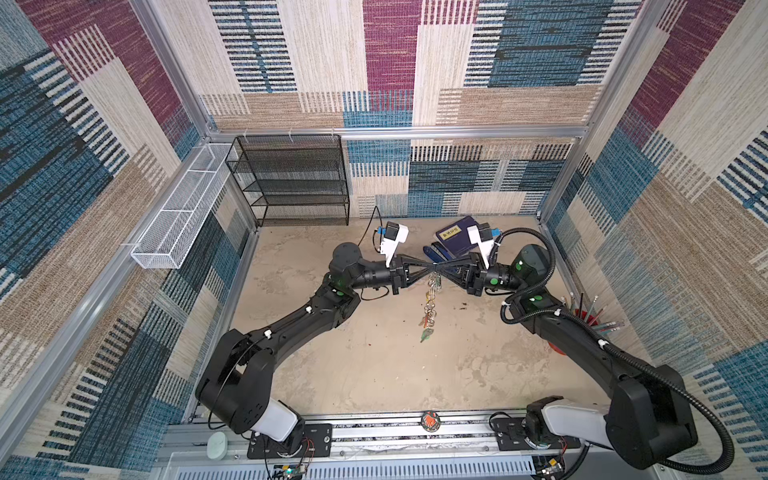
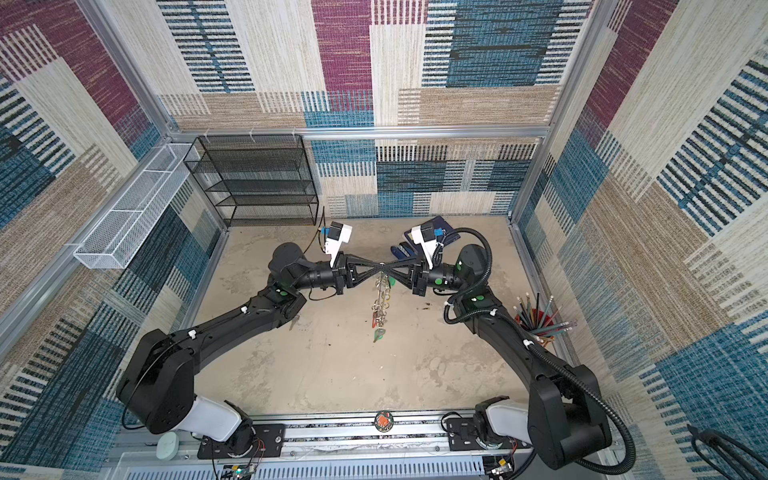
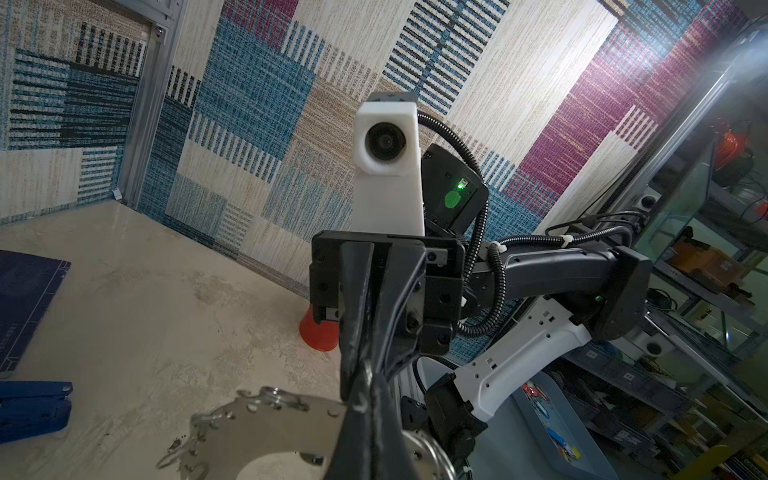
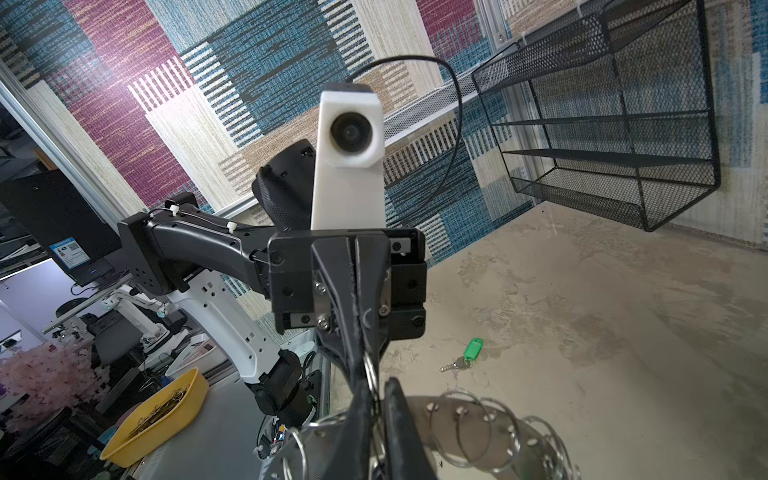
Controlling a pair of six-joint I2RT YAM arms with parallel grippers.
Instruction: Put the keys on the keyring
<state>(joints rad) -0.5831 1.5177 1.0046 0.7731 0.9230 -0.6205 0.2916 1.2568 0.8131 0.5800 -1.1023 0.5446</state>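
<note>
Above the table [image 1: 374,374], left gripper [image 1: 428,265] and right gripper [image 1: 441,264] pinch keyring [image 1: 432,299].

Key [image 4: 462,359] on table [image 4: 582,332], keyring [image 3: 270,428] aloft

Keyring [image 4: 415,419] is a matt grey metal disc with shiny wire split rings [image 4: 515,436], key tag [image 4: 473,349] glossy green plastic, table [image 4: 582,332] rough matt mottled, shelf [image 4: 602,124] black metal mesh.

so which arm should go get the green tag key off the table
Right, probably: left gripper and right gripper both clamp the raised keyring; the green-tagged key lies about midway, but only the right wrist view shows it.
</note>
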